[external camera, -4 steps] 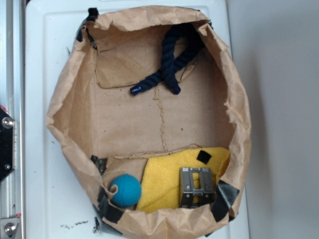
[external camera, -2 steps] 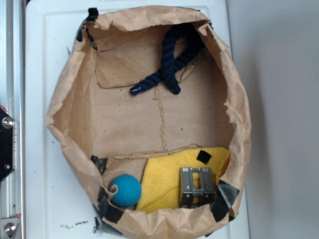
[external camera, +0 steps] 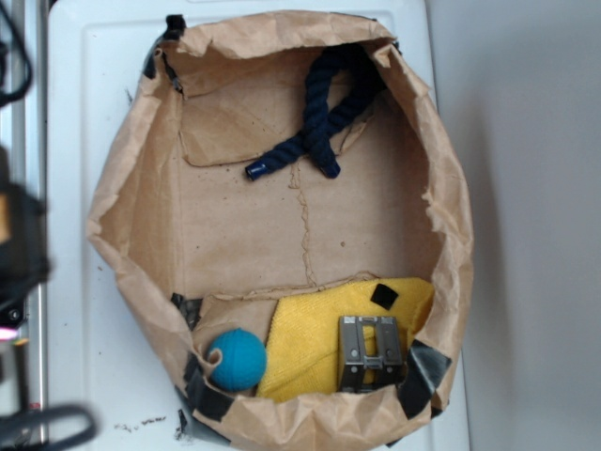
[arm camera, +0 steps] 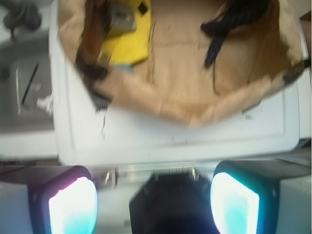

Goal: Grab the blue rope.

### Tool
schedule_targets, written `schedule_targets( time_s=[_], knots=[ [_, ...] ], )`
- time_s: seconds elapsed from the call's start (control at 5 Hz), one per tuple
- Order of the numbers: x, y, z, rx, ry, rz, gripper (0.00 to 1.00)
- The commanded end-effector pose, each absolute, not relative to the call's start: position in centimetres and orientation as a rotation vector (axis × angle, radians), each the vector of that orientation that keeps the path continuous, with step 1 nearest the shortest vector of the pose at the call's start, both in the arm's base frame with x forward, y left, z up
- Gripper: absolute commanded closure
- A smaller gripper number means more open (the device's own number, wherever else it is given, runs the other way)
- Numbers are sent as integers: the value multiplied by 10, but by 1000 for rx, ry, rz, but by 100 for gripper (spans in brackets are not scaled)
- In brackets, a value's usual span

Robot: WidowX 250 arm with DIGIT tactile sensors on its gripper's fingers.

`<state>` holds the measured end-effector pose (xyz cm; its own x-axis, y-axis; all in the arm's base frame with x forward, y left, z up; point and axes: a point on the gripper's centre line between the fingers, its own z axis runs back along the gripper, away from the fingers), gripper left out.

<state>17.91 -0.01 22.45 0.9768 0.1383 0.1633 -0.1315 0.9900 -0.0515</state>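
The blue rope (external camera: 319, 113) is a thick navy twisted strand, bent double in the far right corner of the brown paper bag (external camera: 131, 188). Its shiny taped end (external camera: 255, 170) points toward the bag's middle. In the wrist view the rope (arm camera: 229, 22) shows at the top right, blurred. My gripper (arm camera: 156, 204) is open, its two glowing fingertips (arm camera: 73, 207) far apart with nothing between them. It hovers outside the bag, over the white surface's edge, well away from the rope. In the exterior view my arm (external camera: 17, 249) is a dark blur at the left edge.
Inside the bag's near end lie a teal felt ball (external camera: 235, 359), a yellow cloth (external camera: 310, 338) and a grey metal hinge piece (external camera: 371, 352). The bag's crumpled walls stand up all round. It sits on a white tray (external camera: 70, 113) beside a metal rail (external camera: 23, 132).
My arm has swung into the exterior view at the left edge, blurred by motion. The rope and the other things in the bag have not moved.
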Motion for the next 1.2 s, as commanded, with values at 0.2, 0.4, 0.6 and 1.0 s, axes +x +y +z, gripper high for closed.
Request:
schedule_targets(
  time_s=[0.2, 0.4, 0.6, 1.0],
  knots=[
    [259, 36, 178, -94, -328, 216, 0],
    [274, 38, 158, -95, -304, 212, 0],
    [248, 25, 146, -71, -310, 174, 0],
    [219, 19, 110, -100, -286, 149, 0]
  ],
)
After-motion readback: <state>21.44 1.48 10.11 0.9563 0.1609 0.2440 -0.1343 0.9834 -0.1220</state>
